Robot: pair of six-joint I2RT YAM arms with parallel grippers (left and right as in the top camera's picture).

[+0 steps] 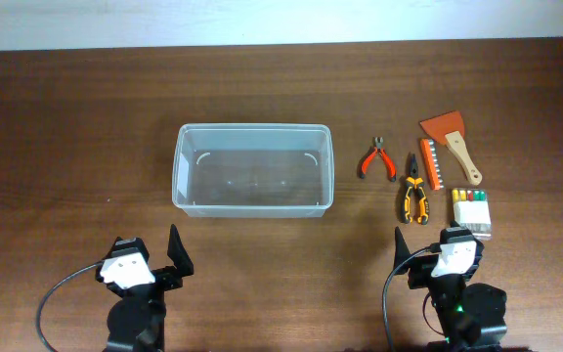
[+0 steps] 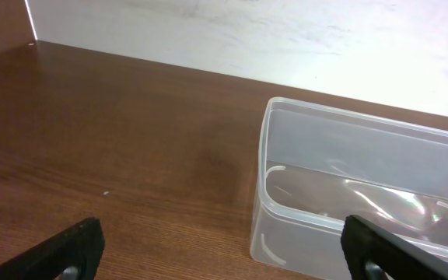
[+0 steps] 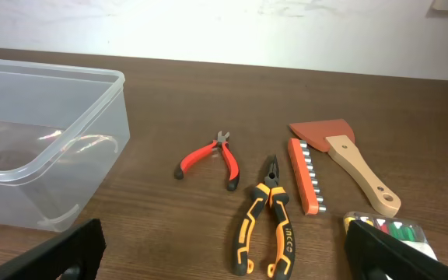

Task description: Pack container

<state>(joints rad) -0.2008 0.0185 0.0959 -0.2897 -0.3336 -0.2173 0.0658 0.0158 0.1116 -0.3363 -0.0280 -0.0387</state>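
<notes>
The container (image 1: pixel 252 127) is a large clear plastic bin, empty, at the table's middle. It shows at the right of the left wrist view (image 2: pixel 364 123) and at the left of the right wrist view (image 3: pixel 61 75). My left gripper (image 1: pixel 151 258) is open and empty, near the front edge, in front of the bin's left corner (image 2: pixel 224 258). My right gripper (image 1: pixel 439 250) is open and empty, just in front of the tools (image 3: pixel 228 260). The orange-and-black pliers (image 1: pixel 414 198) lie closest to it (image 3: pixel 267 222).
To the right of the bin lie red-handled cutters (image 1: pixel 377 161) (image 3: pixel 208 159), an orange bit holder (image 1: pixel 430 164) (image 3: pixel 308 177), a scraper with an orange blade and wooden handle (image 1: pixel 454 144) (image 3: pixel 348 152), and a small clear case of coloured bits (image 1: pixel 471 210) (image 3: pixel 395 230).
</notes>
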